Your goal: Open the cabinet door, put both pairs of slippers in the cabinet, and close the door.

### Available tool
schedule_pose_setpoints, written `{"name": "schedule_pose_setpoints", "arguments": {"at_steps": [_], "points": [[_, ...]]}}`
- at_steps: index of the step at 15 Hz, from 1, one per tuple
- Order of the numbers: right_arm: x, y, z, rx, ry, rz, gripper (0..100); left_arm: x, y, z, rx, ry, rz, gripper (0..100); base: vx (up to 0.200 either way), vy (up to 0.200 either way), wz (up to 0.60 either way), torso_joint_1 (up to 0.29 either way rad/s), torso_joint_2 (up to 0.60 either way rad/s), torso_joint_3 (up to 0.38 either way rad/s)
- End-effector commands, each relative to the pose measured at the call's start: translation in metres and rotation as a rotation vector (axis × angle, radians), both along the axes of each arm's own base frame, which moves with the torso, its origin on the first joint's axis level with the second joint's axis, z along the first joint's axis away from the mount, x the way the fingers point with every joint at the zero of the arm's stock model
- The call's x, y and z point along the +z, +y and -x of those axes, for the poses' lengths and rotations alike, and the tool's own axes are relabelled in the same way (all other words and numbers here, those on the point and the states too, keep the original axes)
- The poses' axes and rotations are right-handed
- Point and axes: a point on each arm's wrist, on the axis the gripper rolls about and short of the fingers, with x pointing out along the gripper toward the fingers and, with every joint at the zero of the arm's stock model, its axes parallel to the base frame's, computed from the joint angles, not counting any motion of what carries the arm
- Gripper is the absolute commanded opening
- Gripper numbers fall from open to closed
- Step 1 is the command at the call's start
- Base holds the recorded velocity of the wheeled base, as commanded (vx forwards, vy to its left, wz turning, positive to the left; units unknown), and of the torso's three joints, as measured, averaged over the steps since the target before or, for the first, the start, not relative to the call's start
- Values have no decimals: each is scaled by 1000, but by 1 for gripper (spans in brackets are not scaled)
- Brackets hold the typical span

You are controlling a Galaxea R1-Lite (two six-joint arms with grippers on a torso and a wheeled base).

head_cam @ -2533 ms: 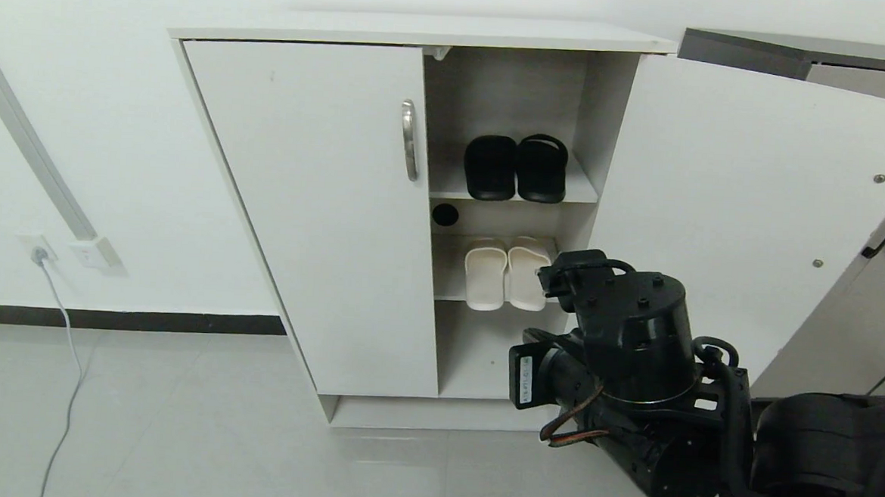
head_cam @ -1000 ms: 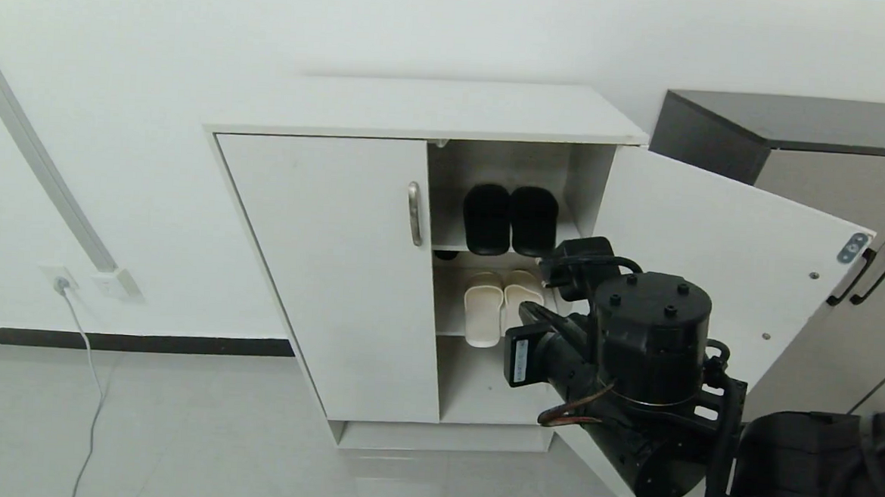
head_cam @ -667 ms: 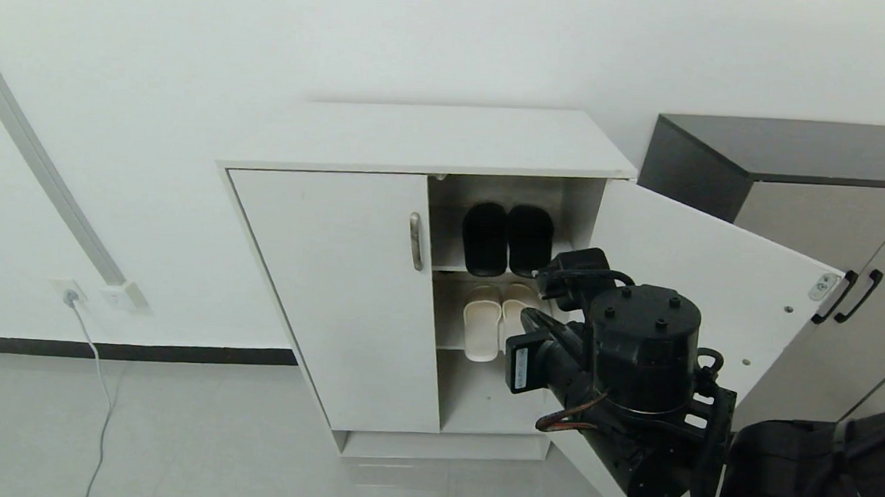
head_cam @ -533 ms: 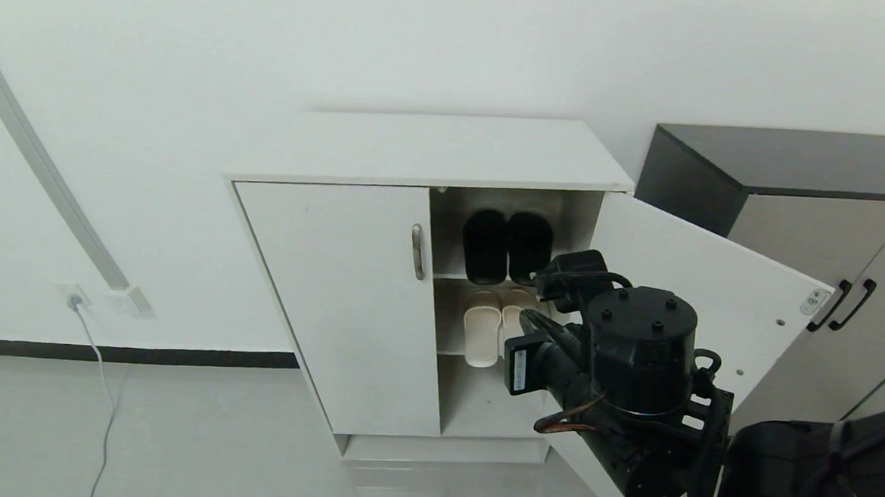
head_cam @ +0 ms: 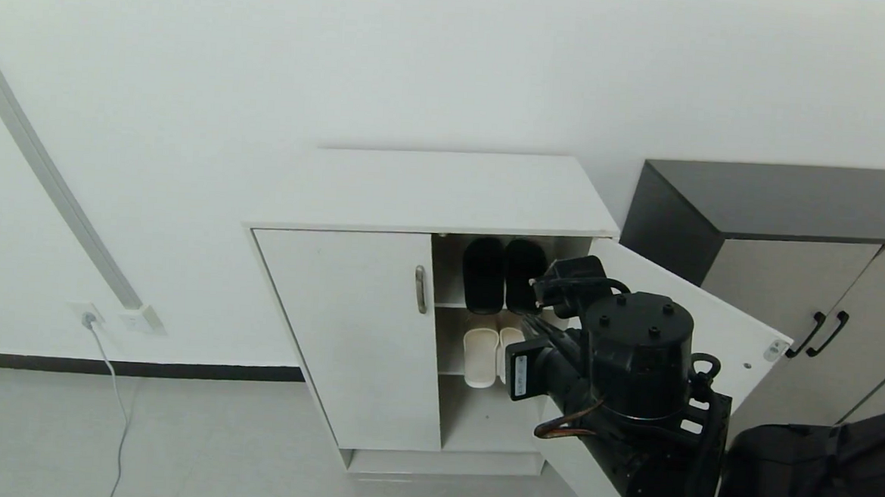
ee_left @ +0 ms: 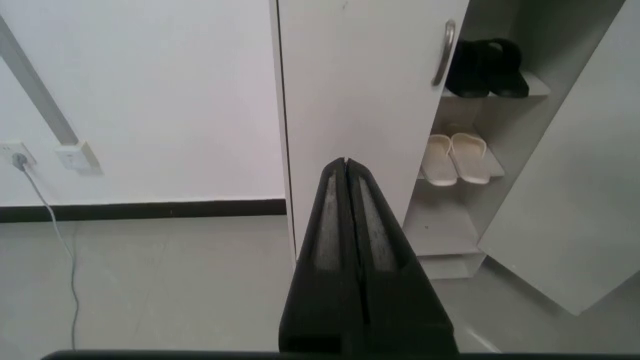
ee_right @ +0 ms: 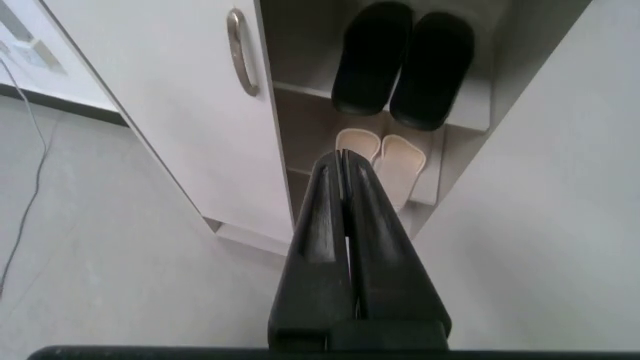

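Left gripper [ee_left: 345,165] is closed, empty. Black slippers [head_cam: 503,274] sit high in the cabinet [head_cam: 445,192], white slippers [head_cam: 481,355] beneath. Right gripper [ee_right: 343,158], closed too, faces them. The open right door [head_cam: 733,332], stiff and probably light, should swing if pushed near its free edge.

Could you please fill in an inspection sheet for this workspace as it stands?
Surface: pale grey tiled floor.
Job's things: white wooden cabinet, right door open, left door shut; black slide slippers on the upper shelf; cream slide slippers on the shelf below.
Clutter: nothing seen.
Claws: left claw shut, empty; right claw shut, empty, before the open compartment.
Cables: white cord from wall socket down to floor.
Surroundings: white wall; grey cabinet with dark top beside the white one.
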Motion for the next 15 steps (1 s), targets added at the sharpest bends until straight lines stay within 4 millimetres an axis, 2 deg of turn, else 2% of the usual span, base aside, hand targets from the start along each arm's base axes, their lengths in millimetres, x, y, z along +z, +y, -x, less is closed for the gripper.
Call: {"name": "schedule_pose_setpoints", "arguments": {"at_steps": [1, 8, 13, 15], "points": [[-3, -1, 1, 1, 6, 9, 0, 0, 0, 0, 1, 1, 0, 0, 0, 0, 0, 242, -554, -325], [-9, -7, -2, 24, 27, 22, 0, 0, 0, 0, 1, 1, 0, 0, 0, 0, 0, 237, -547, -307], [-10, -8, -1, 28, 31, 25, 0, 0, 0, 0, 1, 1, 0, 0, 0, 0, 0, 8, -18, -13], [-11, -8, -1, 28, 34, 29, 0, 0, 0, 0, 1, 1, 0, 0, 0, 0, -600, 0, 0, 5]]}}
